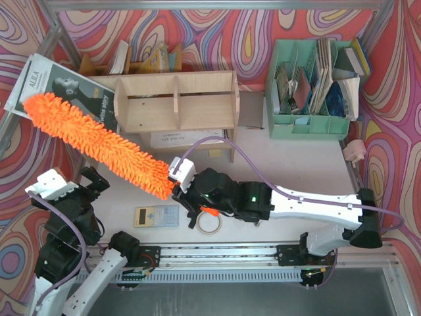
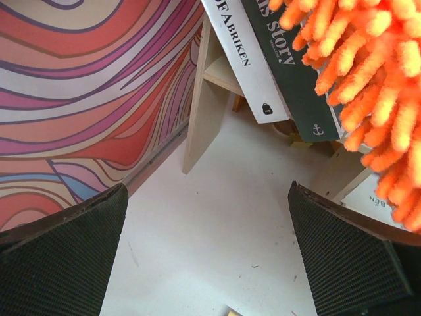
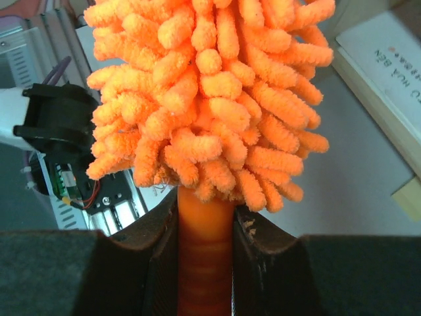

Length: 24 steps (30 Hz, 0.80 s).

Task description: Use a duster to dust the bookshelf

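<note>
Top external view: the flat white table (image 1: 289, 164) is carrying everything, and the wide light plywood bookshelf (image 1: 176, 102), with smooth planks and upright dividers, is standing towards its far side on side legs. The long fluffy bright-orange chenille duster (image 1: 99, 141) is held in the air on a slant in front of the shelf's left end. Its long axis is running from the handle near the table's middle out to the far left, where its shaggy tip is pointing over a glossy dark magazine (image 1: 59, 85). Whether the pile is touching the wood cannot be told. A mint green slotted plastic file organizer (image 1: 309, 85) is standing to the right of the shelf. The right gripper (image 3: 205, 224) is pinching the duster's smooth orange plastic handle (image 3: 205, 263) between its black textured fingers, just below the noodle-like pile. The left gripper (image 2: 204, 257) is hanging with its ribbed black pads spread wide above bare table, gripping nothing. A small ring of pale tape (image 1: 209, 224) is lying flat under the right arm.
</note>
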Each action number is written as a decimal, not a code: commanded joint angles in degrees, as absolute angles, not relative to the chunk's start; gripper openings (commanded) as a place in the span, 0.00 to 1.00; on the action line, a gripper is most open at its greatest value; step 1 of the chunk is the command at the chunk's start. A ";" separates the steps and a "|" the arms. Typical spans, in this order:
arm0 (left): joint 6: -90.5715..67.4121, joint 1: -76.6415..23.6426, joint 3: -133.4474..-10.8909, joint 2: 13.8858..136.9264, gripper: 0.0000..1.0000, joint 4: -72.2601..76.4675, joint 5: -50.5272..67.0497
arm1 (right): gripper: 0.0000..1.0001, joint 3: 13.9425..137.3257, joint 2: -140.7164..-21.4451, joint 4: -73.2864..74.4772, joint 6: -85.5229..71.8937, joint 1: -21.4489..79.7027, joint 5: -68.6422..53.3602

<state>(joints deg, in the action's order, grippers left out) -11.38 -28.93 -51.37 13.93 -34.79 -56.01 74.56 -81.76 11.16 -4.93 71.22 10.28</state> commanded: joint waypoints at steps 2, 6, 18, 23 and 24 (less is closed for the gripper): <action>-11.02 -28.70 -50.92 11.86 0.98 -33.93 -58.14 | 0.00 73.57 -76.61 4.71 1.71 71.85 9.19; -11.75 -28.66 -50.95 10.87 0.98 -34.34 -60.35 | 0.00 73.79 -76.54 5.19 3.73 71.85 9.23; -14.82 -28.67 -51.31 8.44 0.99 -36.67 -69.82 | 0.00 73.18 -79.98 6.85 4.10 72.45 7.48; -15.04 -28.73 -51.32 8.43 0.98 -36.80 -70.32 | 0.00 71.16 -80.28 8.02 2.54 72.50 9.65; -15.03 -28.66 -51.25 8.48 0.99 -36.82 -70.31 | 0.00 70.24 -80.06 7.92 2.23 72.51 10.34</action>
